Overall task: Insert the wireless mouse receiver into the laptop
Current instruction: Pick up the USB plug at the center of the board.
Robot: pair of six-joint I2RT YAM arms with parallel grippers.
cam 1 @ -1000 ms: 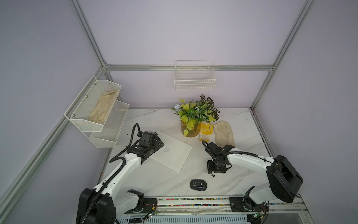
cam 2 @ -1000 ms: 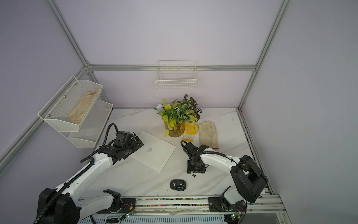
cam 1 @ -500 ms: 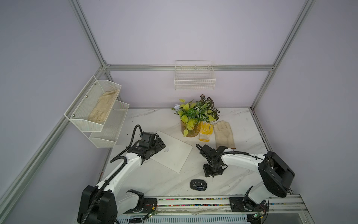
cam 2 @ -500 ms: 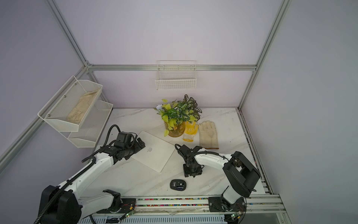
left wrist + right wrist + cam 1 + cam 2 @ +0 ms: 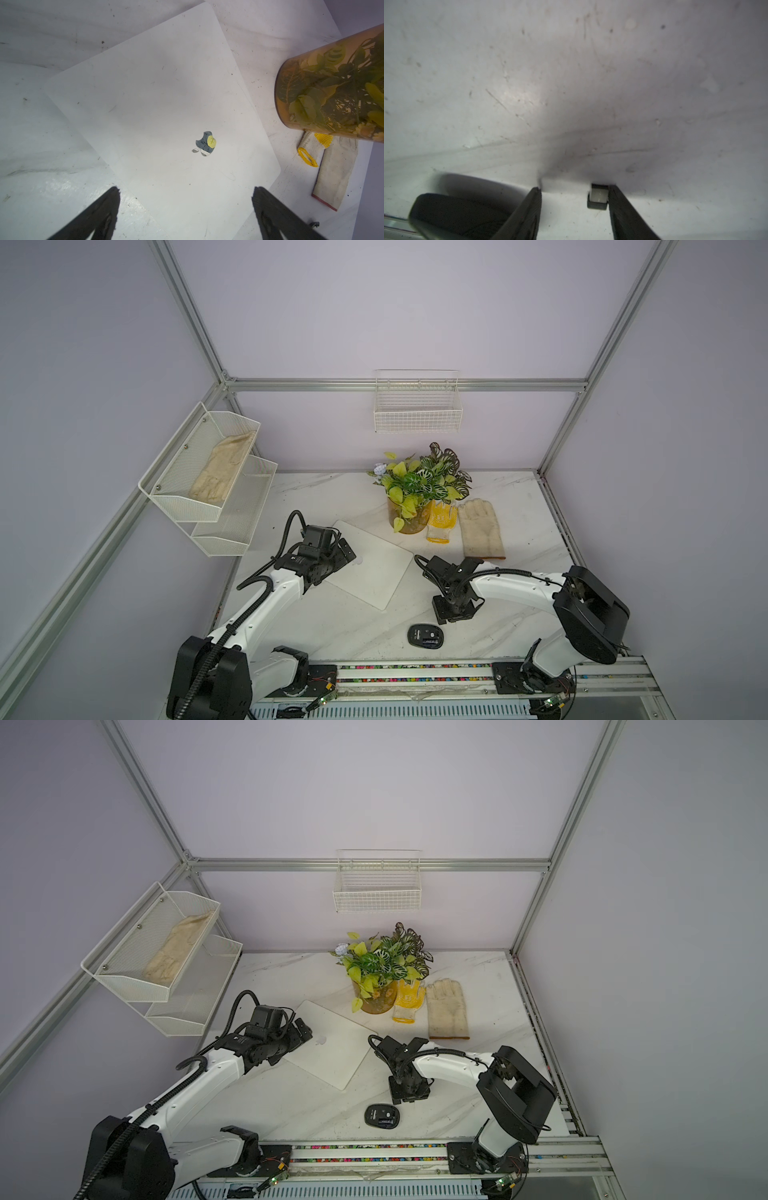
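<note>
Your right pincer points down at the surface with its fingers released, standing apart and clamping nothing. The wireless mouse receiver lies flat on the surface between those fingers, hard against one of them and with a clear gap to the other, so nothing is gripped yet. Its pale plug end points away from the wrist. In both top views the pincer's body hides the receiver completely, so trust the right wrist view here.

The black mouse sits just beside this pincer, outside the finger that is farther from the receiver. Seen from above, the mouse is on the rail side of the pincer, near it but not touching.

The laptop lies closed on the surface to the left of your right pincer, apart from it. Your left pincer is over the laptop's left side, spread as wide as it goes and holding nothing (I cannot tell whether it touches the lid). The dark logo lies ahead of its fingertips. Beyond the laptop from that pincer stand the amber plant pot and two gloves — a yellow glove and a pale glove.
</note>
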